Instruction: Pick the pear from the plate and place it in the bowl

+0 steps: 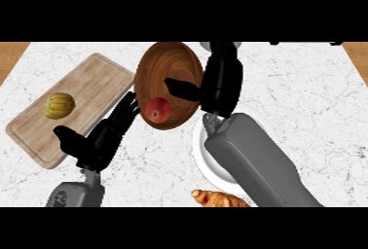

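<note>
The pear (pixel 158 109) lies in the wooden bowl (pixel 169 63), by its near rim. The right hand (pixel 221 85) hangs above it, fingers straight, thumb spread, holding nothing, so the placing looks done. The left hand (pixel 101 136) rests spread at the cutting board's (pixel 86 82) edge.

Dark polished wooden bowl (pixel 170 65), pale matt wood cutting board (pixel 81 95), white veined marble counter (pixel 305 104).

Wooden cutting board (pixel 86 92) angled at left on marble tabletop (pixel 302 97), yellow-green squash (pixel 60 105) on it. Croissant (pixel 219 198) at lower edge.
</note>
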### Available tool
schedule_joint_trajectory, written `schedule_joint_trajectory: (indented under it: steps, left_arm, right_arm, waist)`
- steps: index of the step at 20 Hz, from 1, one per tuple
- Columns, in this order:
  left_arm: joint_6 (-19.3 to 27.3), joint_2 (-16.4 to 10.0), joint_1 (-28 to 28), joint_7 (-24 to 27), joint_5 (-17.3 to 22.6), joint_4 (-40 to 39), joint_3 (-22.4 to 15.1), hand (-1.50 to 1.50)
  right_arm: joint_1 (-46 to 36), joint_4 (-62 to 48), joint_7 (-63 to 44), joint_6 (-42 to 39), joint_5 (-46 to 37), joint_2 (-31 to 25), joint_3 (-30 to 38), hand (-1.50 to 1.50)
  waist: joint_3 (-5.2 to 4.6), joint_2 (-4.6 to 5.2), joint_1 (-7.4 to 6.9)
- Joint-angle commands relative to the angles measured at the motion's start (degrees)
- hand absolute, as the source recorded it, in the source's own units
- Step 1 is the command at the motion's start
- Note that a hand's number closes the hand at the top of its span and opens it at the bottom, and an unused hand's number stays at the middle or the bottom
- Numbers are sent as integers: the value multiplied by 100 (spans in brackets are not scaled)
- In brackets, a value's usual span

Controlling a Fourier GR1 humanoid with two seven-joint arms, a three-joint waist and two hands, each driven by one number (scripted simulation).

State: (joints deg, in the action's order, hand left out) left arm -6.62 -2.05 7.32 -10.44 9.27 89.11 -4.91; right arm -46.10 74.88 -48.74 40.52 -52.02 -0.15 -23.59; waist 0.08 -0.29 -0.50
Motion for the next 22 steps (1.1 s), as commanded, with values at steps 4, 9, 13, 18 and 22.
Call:
schedule_joint_trajectory:
  steps: [4, 9, 13, 18, 22]
  left_arm:
    - [0, -119, 32, 111, 65, -130, 260, 0]
    - [200, 60, -156, 91, -103, -78, 91, 0]
    - [131, -32, -302, -29, -5, 153, 131, 0]
    - [227, 11, -427, 54, -44, 198, 159, 0]
    - [162, -74, -521, 141, -7, 111, 257, 0]
  right_arm:
    - [1310, 2384, -457, 977, -592, 15, -1345, -150]
    - [2540, 3909, -676, 736, -1834, 15, -2508, -150]
    - [3787, 4664, -563, 668, -2819, 15, -3670, -150]
    - [4294, 4446, -544, 655, -3218, 14, -4413, 150]
    - [4164, 4255, -646, 639, -2856, 13, -4434, 150]
  waist:
    - [-9, -82, 254]
    - [-11, -119, 380]
    - [-8, -172, 462]
    - [-5, -229, 559]
    - [-12, -250, 593]
